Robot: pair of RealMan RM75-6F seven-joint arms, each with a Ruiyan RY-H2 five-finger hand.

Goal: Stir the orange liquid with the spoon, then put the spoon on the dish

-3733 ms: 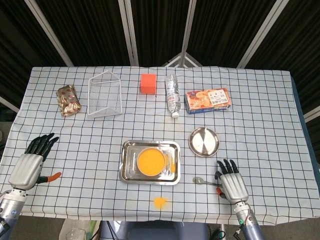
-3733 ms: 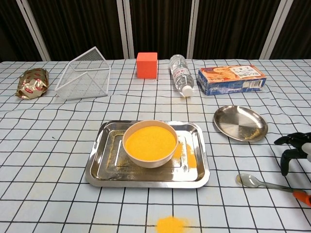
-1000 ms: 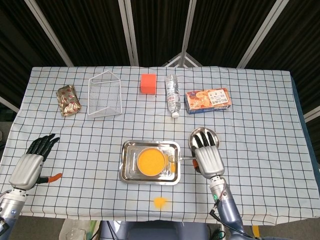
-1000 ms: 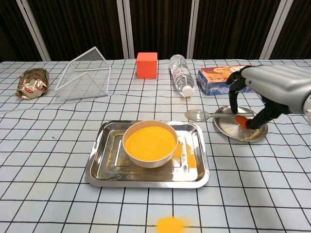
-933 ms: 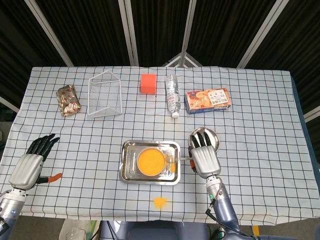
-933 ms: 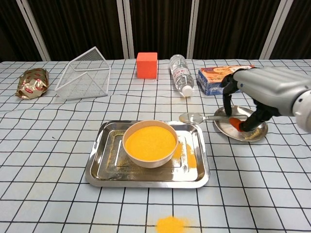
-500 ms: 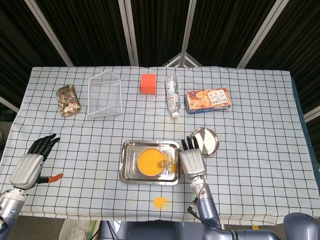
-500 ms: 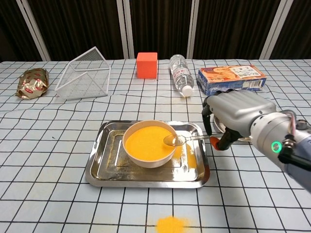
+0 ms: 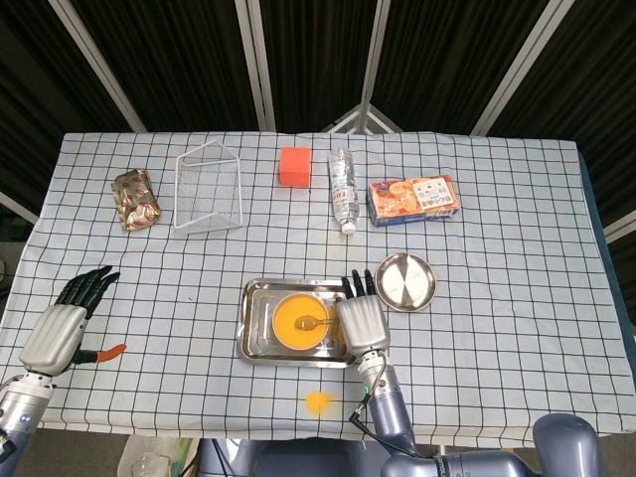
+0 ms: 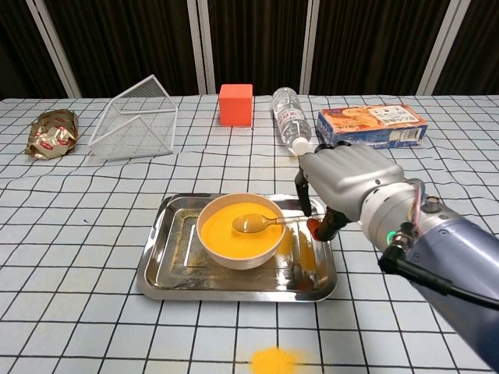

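A white bowl of orange liquid (image 10: 238, 228) (image 9: 301, 321) stands in a steel tray (image 10: 160, 265) (image 9: 252, 345). My right hand (image 10: 343, 181) (image 9: 362, 320) holds the spoon (image 10: 257, 224) (image 9: 309, 321) by its handle, with the spoon's bowl over the orange liquid, near its middle. The round steel dish (image 9: 405, 281) lies to the right of the tray; in the chest view my hand hides it. My left hand (image 9: 60, 329) is held open above the table's front left.
An orange spill (image 10: 273, 361) (image 9: 318, 401) marks the cloth in front of the tray. At the back lie a snack bag (image 10: 51, 132), a wire basket (image 10: 136, 118), an orange block (image 10: 235, 104), a lying water bottle (image 10: 291, 119) and a biscuit box (image 10: 371, 126).
My right hand picked the spoon up from the front right, carried it left past the dish, and now the spoon's bowl has moved from the white bowl's rim to its middle. The left hand stayed still.
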